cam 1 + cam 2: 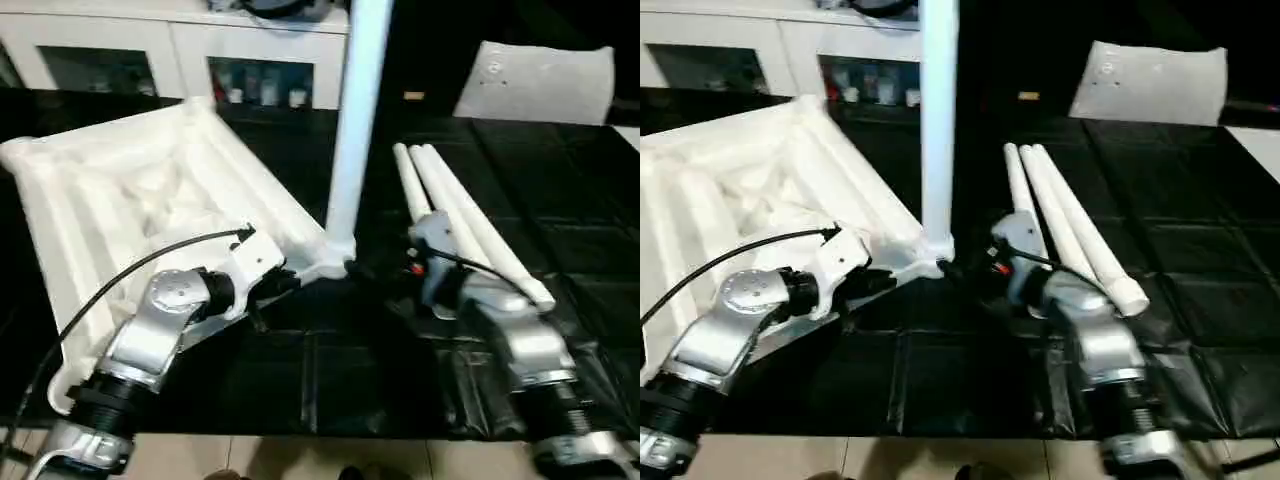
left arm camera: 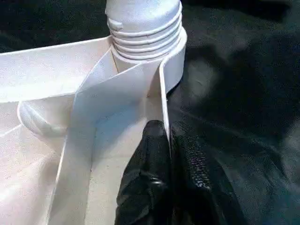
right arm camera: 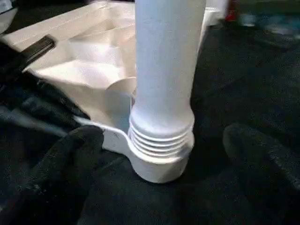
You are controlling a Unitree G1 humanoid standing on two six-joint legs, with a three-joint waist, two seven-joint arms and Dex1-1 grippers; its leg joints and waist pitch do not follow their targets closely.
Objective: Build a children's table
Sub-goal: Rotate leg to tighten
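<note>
Leg (image 3: 166, 70) upright between right tool (image 3: 164, 154) fingers

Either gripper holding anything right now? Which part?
Left gripper is pinched on the tabletop rim wall beside the corner socket. Right gripper is open around the upright leg, holding nothing.

No readable writing anywhere on the bench.

The white tabletop (image 1: 150, 190), the upright leg (image 1: 358, 120) and the loose legs (image 1: 470, 220) beside it carry no print I can make out. Small marks on the pillow-like block (image 1: 540, 80) and the bottles in the cabinet (image 1: 255, 92) are too blurred to read.
</note>
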